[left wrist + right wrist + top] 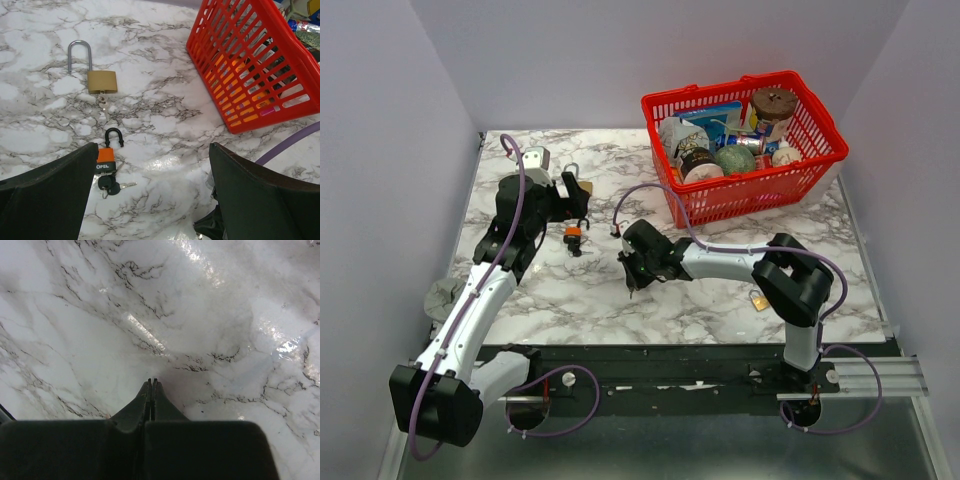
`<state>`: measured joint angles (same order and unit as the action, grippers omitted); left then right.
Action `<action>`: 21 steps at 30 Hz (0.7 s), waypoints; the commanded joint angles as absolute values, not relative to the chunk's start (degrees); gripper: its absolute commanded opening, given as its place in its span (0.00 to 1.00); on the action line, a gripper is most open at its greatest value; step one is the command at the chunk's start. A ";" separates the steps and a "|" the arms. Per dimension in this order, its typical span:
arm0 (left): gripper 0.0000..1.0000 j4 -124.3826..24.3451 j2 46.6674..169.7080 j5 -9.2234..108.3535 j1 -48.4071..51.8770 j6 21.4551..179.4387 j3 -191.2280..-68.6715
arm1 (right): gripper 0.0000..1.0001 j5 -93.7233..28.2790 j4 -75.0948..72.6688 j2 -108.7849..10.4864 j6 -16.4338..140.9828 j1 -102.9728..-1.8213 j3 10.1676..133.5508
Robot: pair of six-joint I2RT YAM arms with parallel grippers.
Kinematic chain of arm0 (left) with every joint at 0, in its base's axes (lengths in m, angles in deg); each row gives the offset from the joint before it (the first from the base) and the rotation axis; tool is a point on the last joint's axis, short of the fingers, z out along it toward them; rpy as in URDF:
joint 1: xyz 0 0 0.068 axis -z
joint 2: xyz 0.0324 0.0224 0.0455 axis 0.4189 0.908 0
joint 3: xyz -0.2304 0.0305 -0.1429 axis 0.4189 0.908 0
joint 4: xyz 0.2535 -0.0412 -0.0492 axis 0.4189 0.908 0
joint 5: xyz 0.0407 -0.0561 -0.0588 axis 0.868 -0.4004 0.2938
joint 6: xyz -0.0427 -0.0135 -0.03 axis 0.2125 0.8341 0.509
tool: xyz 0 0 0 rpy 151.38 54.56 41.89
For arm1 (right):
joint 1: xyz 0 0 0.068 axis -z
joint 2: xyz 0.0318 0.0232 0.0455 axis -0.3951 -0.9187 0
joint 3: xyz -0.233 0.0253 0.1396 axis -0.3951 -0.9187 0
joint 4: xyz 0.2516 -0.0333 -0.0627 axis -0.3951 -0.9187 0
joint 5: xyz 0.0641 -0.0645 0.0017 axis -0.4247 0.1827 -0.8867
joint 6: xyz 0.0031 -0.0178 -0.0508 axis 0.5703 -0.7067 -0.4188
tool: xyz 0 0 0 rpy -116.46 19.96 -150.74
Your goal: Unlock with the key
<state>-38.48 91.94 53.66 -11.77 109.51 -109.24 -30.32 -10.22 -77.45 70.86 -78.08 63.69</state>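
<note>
An orange and black padlock (105,159) with a black shackle lies on the marble table (165,125). A bunch of black-headed keys (111,186) lies at its base, and one blade seems to reach the keyhole. My left gripper (155,200) is open and empty, and hovers high above the table, well away from the padlock. In the top view the left gripper (570,205) is just behind the padlock (573,236). My right gripper (151,384) is shut and empty over bare marble, right of the padlock in the top view (634,268).
A brass padlock (102,81) with a long silver shackle lies further back, also in the top view (583,186). A red basket (760,195) full of groceries stands at the back right. A small brass lock (758,299) lies by the right arm. A grey object (442,297) sits at the left edge.
</note>
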 commanded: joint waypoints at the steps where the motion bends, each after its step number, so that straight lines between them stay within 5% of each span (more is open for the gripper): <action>1: 0.99 -39.30 92.37 52.12 -11.49 109.87 -108.76 | 0.01 -29.74 -11.25 -75.56 72.07 -78.47 64.61; 21: 0.98 -47.64 93.34 32.44 -9.12 107.76 -106.74 | 0.01 -24.64 -12.31 -59.66 72.15 -71.44 60.30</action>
